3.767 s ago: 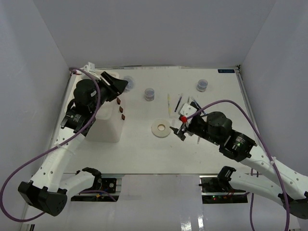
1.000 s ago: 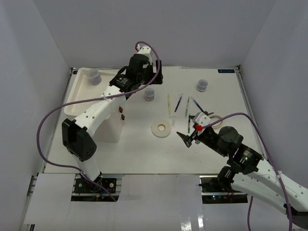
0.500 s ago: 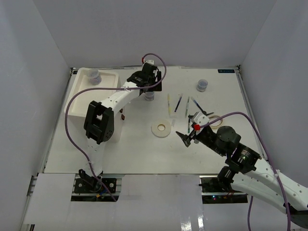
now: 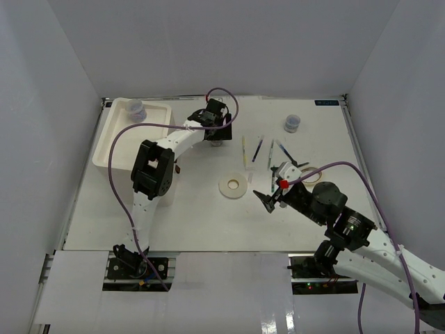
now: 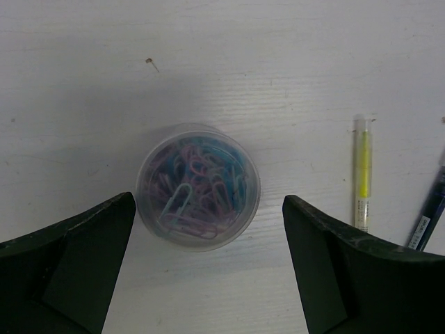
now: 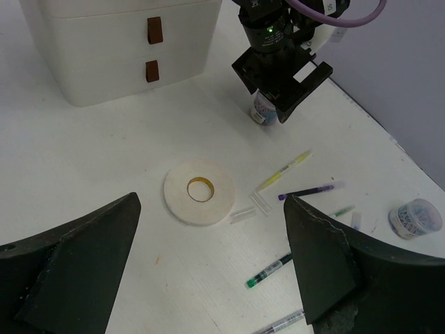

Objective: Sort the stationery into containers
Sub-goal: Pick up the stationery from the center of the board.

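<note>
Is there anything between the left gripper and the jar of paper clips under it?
Nothing visible does. The left gripper is open right above the jar, and the yellow pen lies to the side, outside the jaws.

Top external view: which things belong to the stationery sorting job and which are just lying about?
Job: white drawer unit; clear jar in its top tray; paper-clip jar mid-table; clear jar far right; tape roll mid-table; tape roll right of the pens; yellow pen; dark blue pen; green pen.
Not part of it: purple cable; blue label at the far edge.
</note>
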Motion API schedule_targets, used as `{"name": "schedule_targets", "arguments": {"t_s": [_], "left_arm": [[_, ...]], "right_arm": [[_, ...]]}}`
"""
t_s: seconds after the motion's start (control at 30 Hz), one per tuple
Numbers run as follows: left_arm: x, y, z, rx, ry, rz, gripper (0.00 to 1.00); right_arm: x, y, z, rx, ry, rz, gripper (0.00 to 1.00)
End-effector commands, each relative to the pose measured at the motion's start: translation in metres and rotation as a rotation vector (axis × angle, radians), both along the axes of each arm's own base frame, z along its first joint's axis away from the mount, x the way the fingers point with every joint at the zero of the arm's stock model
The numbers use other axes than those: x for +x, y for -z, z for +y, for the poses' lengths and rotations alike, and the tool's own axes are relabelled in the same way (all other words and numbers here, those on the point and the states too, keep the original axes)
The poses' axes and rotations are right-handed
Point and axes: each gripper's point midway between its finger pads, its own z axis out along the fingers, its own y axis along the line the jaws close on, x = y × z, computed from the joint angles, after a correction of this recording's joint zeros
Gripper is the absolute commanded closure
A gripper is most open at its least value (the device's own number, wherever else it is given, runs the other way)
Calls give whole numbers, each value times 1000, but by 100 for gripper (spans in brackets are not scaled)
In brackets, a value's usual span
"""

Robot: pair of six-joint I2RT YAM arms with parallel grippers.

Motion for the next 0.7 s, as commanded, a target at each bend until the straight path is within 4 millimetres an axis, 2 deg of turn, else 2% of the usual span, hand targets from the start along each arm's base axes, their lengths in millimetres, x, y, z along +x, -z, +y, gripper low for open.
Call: {"name": "schedule_targets", "arguments": {"t_s": [0.0,0.3,0.5,0.6,0.67], "left_arm": [[13,-33,-12,-47,21,-79,2],[20,-19,-6,-6,-9,-90,4],[27,-19,-7,1,-15,-107,11],[27,-19,-7,4,-5,-112,20],[26,-19,-8,-1,3,-111,33]], "right_arm": [[-1,-6,5,27,-16,-18,10],[-1,-6,6,24,-22,-19,10],[-2,-6,6,26,-25,-18,10],[-3,-6,7,25,-30,-19,10],[-3,-6,7,24,-31,-18,10]]}}
